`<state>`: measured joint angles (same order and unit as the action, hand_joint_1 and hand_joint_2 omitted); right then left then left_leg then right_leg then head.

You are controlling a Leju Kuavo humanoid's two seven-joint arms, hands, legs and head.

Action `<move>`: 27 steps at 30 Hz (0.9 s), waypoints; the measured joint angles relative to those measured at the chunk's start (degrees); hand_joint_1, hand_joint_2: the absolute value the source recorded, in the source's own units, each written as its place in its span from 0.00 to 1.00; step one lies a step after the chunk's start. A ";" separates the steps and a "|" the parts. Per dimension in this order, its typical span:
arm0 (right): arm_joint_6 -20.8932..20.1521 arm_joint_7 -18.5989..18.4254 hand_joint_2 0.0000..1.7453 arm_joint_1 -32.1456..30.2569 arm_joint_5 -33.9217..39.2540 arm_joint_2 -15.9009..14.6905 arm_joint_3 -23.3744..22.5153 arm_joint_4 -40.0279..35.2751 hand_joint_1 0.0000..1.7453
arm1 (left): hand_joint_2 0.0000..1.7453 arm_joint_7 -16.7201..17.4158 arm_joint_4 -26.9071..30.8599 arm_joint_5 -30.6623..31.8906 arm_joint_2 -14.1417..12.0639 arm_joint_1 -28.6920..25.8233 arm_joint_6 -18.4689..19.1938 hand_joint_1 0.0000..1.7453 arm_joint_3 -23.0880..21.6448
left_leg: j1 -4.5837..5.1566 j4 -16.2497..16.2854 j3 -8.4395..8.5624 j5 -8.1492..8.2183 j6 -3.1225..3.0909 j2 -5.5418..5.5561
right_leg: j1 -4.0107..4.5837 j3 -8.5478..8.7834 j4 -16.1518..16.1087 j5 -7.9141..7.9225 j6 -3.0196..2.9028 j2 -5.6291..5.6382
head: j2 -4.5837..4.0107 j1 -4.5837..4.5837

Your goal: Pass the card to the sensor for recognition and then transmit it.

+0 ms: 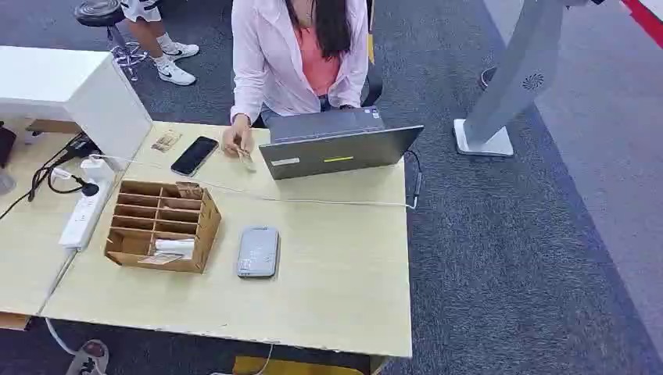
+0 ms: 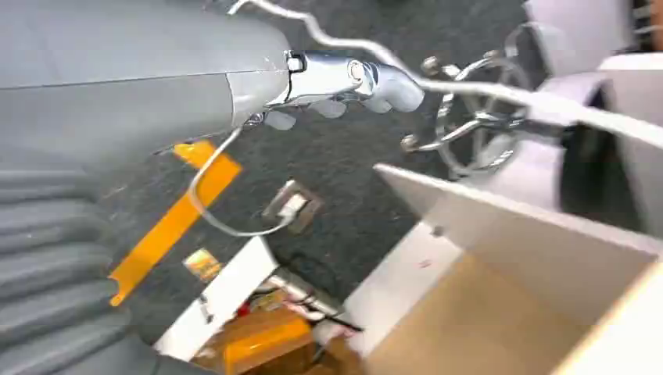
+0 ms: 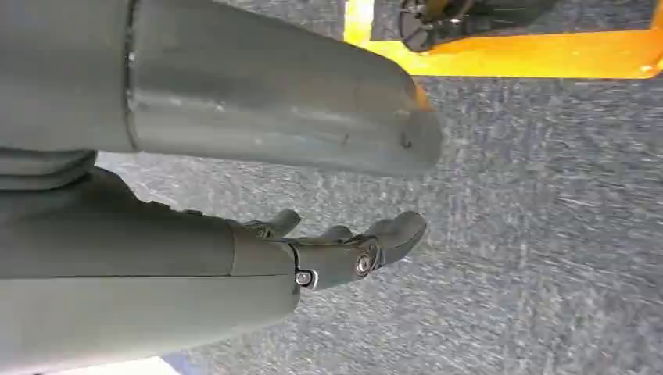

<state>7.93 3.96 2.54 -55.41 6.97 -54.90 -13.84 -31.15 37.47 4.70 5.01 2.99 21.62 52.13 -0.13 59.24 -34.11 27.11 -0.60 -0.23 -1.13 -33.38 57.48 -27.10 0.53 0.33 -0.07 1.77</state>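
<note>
Card (image 1: 247, 159): you see one, small and pale, pinched in the seated person's hand (image 1: 234, 143) beside the laptop (image 1: 338, 143).
Sensor (image 1: 258, 251): one grey slab on the table (image 1: 336, 266).
Left hand (image 2: 344, 82), right hand (image 3: 344, 250): fingers apart, holding nothing.

On the table (image 1: 336, 297) — sensor (image 1: 258, 251) right of organizer (image 1: 163, 225), laptop (image 1: 338, 144) behind.

Dark grey carpet floor (image 1: 485, 258); pale wooden table (image 1: 336, 289); apparently a stool (image 1: 102, 16) behind.

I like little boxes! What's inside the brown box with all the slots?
The cardboard organizer holds a white roll in one front slot. Most slots look empty; their depths stay hidden.
</note>
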 joint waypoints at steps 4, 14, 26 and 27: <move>0.22 -1.35 0.00 0.04 -1.39 0.26 -0.39 0.15 0.00 | 1.00 0.02 7.98 -1.61 1.02 -1.14 -0.39 0.00 -2.27 | 0.00 0.00 0.00 0.00 0.00 0.01 | 0.00 0.01 0.00 0.00 0.00 -0.02 | 0.00 0.00; 0.22 -4.57 0.00 0.04 -4.66 0.96 -1.53 0.70 0.00 | 1.00 0.02 27.41 -6.09 2.60 -4.35 -2.36 0.00 -9.80 | -0.01 0.00 0.03 -0.02 0.02 0.00 | 0.00 0.02 0.00 0.00 0.00 0.00 | 0.00 0.00; -0.83 -7.87 0.00 0.13 -9.61 1.70 -1.77 1.33 0.00 | 1.00 0.20 47.44 -7.30 0.39 -1.95 -7.18 0.00 -20.10 | 0.01 0.00 0.15 -0.06 0.03 0.00 | -0.01 0.08 0.01 0.02 -0.02 -0.03 | 0.00 -0.09; -1.00 -7.87 0.00 0.16 -10.01 1.73 -1.77 1.38 0.00 | 1.00 0.63 47.66 -6.34 0.22 -1.03 -8.15 0.00 -21.13 | -0.04 0.00 0.14 -0.08 0.06 0.00 | 0.04 0.07 0.01 0.05 -0.07 -0.02 | 0.00 -0.11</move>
<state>6.93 -3.91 2.70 -65.42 8.70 -56.68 -12.46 -30.51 85.13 -1.64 5.23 1.96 13.47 31.00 -0.17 59.24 -33.98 27.04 -0.54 -0.23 -1.09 -33.31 57.49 -27.05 0.46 0.30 -0.07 1.66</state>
